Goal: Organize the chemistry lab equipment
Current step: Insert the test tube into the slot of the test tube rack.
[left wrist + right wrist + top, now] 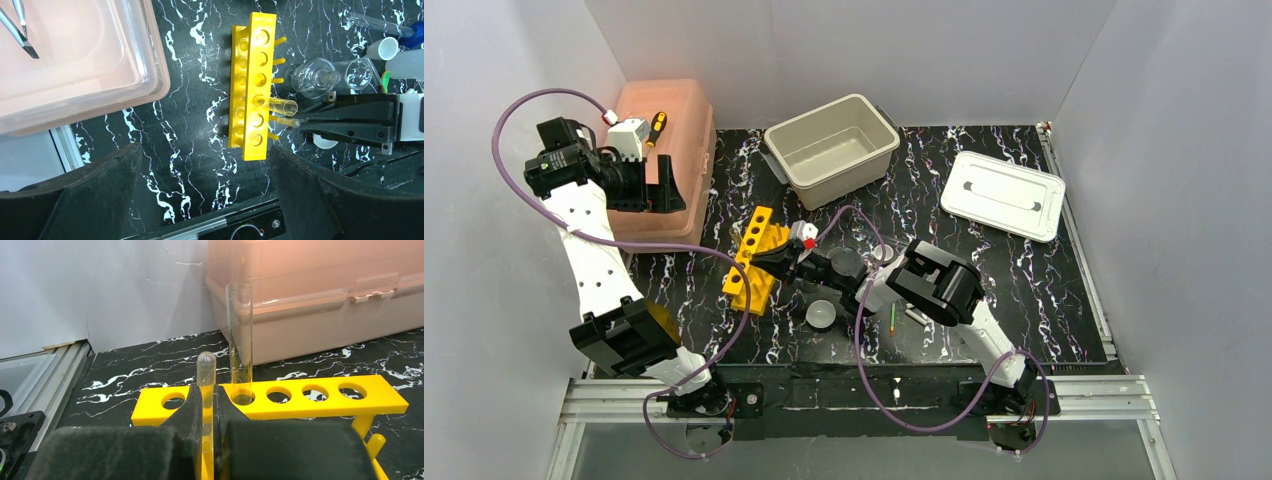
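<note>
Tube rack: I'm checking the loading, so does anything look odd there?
Yes. The held tube in the right gripper has its rounded closed end up, inverted against the racked tube, which stands open end up in the rack.

Clear tube [205, 369] half behind right pincer [209, 394]

Yellow rack [310, 407], black white-veined marble table [190, 125], translucent pink box [686, 120], clear glass tube [206, 371]

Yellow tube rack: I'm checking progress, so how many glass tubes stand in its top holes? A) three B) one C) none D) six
B: one clear tube stands in a hole of the yellow rack; the right hand grips a second tube outside the holes.
</note>
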`<state>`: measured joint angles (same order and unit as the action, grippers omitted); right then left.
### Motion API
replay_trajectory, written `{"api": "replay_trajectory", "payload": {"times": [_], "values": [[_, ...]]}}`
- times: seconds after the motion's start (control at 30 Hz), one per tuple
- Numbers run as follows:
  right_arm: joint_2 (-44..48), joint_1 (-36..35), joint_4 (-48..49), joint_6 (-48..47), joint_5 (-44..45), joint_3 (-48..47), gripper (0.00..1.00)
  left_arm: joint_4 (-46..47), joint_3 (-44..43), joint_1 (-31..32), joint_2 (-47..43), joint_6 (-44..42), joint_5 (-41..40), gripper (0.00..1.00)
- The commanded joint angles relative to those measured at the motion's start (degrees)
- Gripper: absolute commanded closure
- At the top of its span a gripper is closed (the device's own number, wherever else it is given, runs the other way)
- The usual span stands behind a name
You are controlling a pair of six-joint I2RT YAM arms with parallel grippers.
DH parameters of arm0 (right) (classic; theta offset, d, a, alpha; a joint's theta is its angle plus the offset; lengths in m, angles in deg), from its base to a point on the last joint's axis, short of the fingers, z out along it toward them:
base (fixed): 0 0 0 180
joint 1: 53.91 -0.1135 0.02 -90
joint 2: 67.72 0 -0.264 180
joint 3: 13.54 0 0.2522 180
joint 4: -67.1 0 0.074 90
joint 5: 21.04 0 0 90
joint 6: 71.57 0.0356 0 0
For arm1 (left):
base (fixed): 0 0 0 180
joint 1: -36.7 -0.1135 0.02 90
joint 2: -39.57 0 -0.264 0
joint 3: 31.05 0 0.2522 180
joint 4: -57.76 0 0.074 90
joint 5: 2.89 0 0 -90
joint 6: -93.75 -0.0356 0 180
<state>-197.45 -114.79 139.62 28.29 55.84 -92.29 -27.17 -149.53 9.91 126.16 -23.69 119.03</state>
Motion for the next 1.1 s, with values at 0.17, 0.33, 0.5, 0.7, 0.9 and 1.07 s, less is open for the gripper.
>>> {"api": "replay_trajectory", "payload": {"times": [0.17, 0.33, 0.5, 0.7, 0.9, 1.07], "values": [[-1.21, -0.03, 10.30, -0.97, 1.43, -1.79, 0.99, -0.99, -0.72, -0.09, -0.97, -1.03, -0.33, 0.01], [-1.81, -0.03, 10.13, -0.55, 1.38, -1.81, 0.99, -1.05, -0.81, -0.02, -0.89, -1.00, -0.36, 0.01], [-2.43, -0.03, 10.17, -0.55, 1.97, -1.45, 0.99, -0.98, -0.81, -0.08, -1.07, -1.04, -0.52, 0.01], [-2.19, -0.03, 10.16, -0.98, 2.22, -0.38, 0.98, -1.03, -0.84, -0.04, -1.06, -1.21, -0.73, 0.01], [0.63, -0.11, 7.85, -2.04, 2.17, 2.10, 0.83, -0.98, -1.02, -0.03, -0.89, -1.26, -0.81, 0.01], [4.12, -0.33, 2.20, -3.87, 2.23, 3.61, 0.77, -1.00, -0.82, 0.01, -1.34, -1.21, -0.82, 0.01]]}}
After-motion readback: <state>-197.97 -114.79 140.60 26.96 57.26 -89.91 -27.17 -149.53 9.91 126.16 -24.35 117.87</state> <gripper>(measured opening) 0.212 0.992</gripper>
